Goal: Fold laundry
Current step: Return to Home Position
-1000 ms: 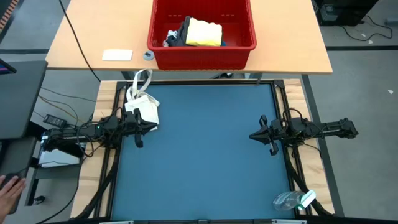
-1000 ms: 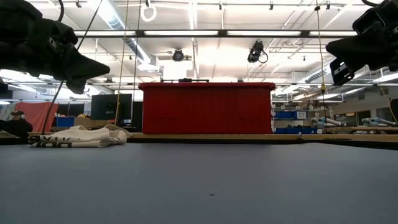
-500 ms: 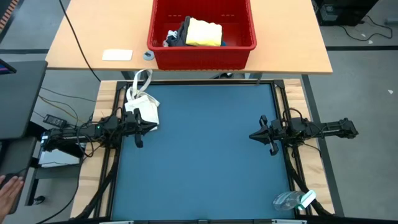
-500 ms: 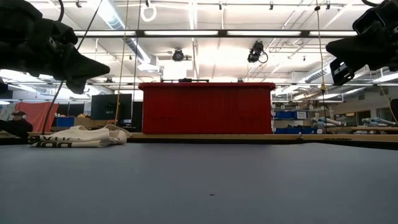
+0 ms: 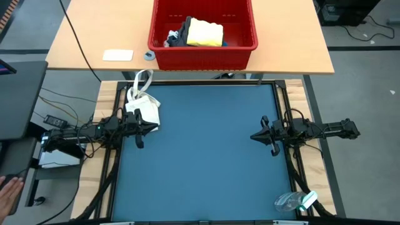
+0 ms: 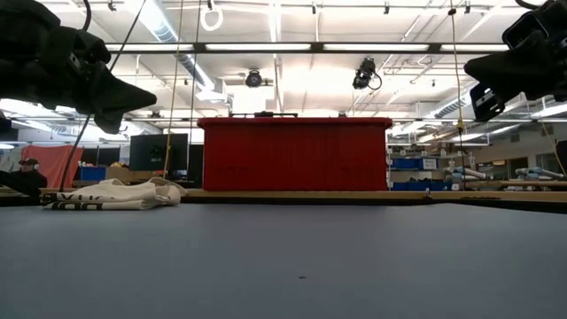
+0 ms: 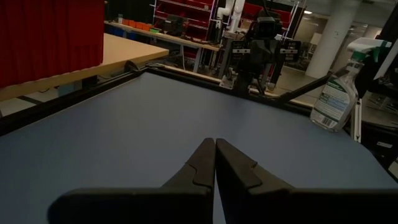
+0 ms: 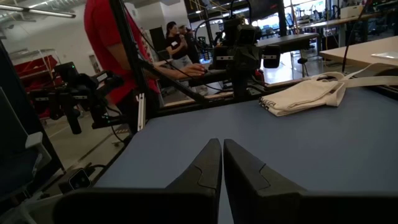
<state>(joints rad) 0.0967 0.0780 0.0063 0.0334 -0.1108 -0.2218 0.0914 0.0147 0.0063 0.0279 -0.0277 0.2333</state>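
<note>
The laundry lies in a red plastic basket (image 5: pixel 203 31) on the wooden table beyond the blue mat (image 5: pixel 203 156): a bright yellow piece (image 5: pixel 205 32) on top, a dark garment (image 5: pixel 183 31) and a bit of white cloth (image 5: pixel 170 36) beside it. My left gripper (image 5: pixel 156 127) hangs shut above the mat's left edge, pointing level toward the right (image 7: pixel 215 144). My right gripper (image 5: pixel 252 137) hangs shut above the mat's right edge, pointing level toward the left (image 8: pixel 222 144). Both are far from the basket and hold nothing.
A small white bag with strap handles (image 5: pixel 142 103) lies at the mat's far left corner, just beyond my left gripper. A spray bottle (image 5: pixel 294 201) lies at the near right corner. A white card (image 5: pixel 118 55) and a tape roll (image 5: pixel 149 55) sit on the wooden table. People stand beyond the left side (image 8: pixel 118 37).
</note>
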